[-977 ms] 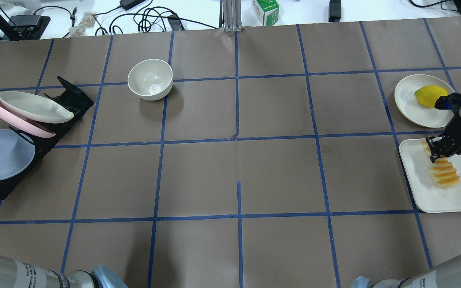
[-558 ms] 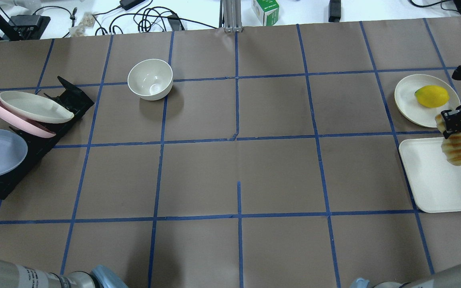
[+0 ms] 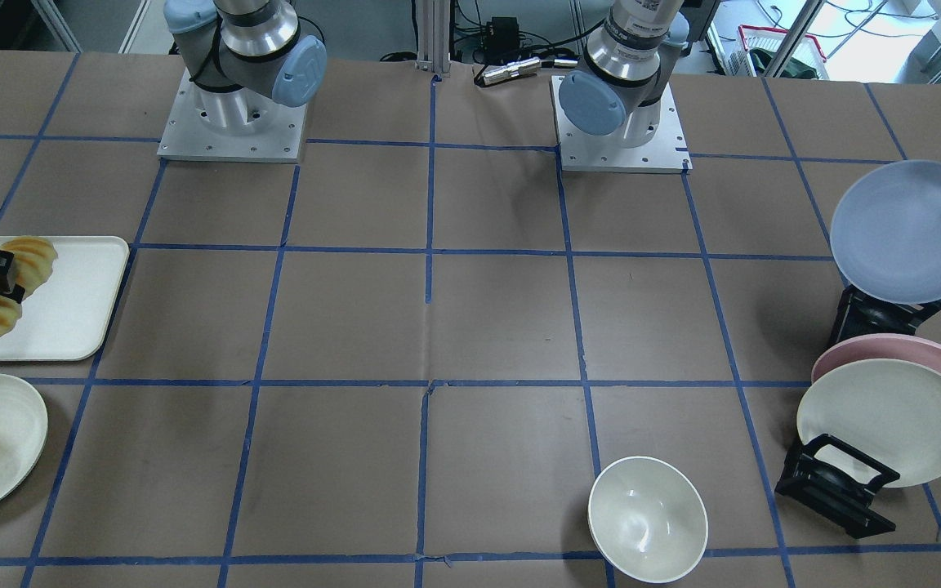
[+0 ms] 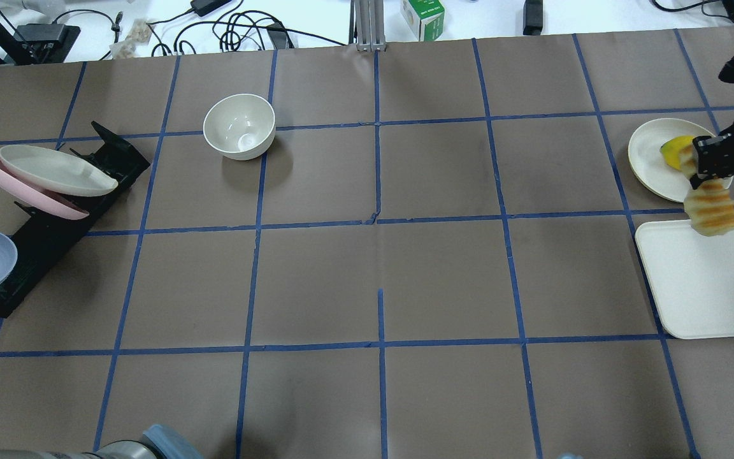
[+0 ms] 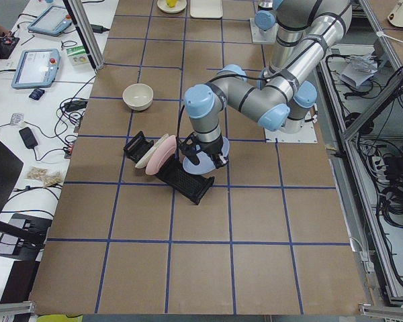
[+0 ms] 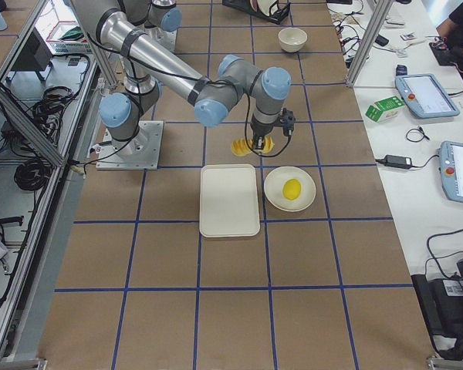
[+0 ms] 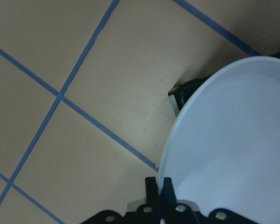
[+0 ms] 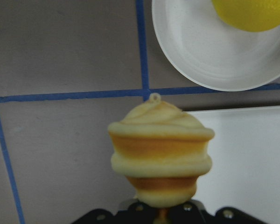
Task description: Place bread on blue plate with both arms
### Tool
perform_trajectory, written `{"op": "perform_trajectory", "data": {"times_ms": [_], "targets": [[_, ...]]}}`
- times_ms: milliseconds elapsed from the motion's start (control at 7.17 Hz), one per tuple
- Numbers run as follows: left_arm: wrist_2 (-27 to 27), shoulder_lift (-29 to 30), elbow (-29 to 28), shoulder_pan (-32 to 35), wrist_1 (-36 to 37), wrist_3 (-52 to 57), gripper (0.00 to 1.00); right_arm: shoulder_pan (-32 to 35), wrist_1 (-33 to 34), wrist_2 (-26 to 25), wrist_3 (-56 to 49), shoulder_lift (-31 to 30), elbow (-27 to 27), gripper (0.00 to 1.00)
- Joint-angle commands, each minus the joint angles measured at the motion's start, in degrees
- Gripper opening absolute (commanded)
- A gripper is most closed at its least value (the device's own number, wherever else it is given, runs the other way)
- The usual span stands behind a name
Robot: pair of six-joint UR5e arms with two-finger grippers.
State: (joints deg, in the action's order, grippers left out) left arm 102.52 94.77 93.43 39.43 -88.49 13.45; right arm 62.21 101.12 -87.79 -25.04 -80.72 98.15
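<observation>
At far right my right pincer (image 4: 703,173) clamps the bread (image 4: 712,209) clear of the tray (image 4: 705,299); my left pincer (image 7: 159,189) nips the blue plate (image 7: 228,154) by its rim for carrying.

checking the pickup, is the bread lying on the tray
No, the right gripper holds the bread in the air, clear of the tray.
</observation>
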Motion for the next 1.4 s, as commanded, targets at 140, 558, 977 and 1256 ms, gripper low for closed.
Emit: {"op": "perform_trajectory", "data": {"times_ms": [140,558,977,1256], "targets": [[-12.0,-7.5,7.0,9.1,-8.5,-2.5,0.0,10.8,-0.8,0.9,14.1,-2.5,-0.2,0.0],[-23.1,-6.2,11.4,31.0,-1.5,-5.4,0.0,16.9,-0.6,1.5,25.2,-2.4,0.1,0.0],[-29.5,-2.5,25.7,46.0,32.6,-16.8,0.0,21.8,-0.2,1.5,33.3,-2.4,-0.2,0.0],[-30.1,3.2,27.8,51.4,45.6,-26.1,0.0,22.3,-0.1,2.7,34.8,-1.0,-0.2,0.0]]}}
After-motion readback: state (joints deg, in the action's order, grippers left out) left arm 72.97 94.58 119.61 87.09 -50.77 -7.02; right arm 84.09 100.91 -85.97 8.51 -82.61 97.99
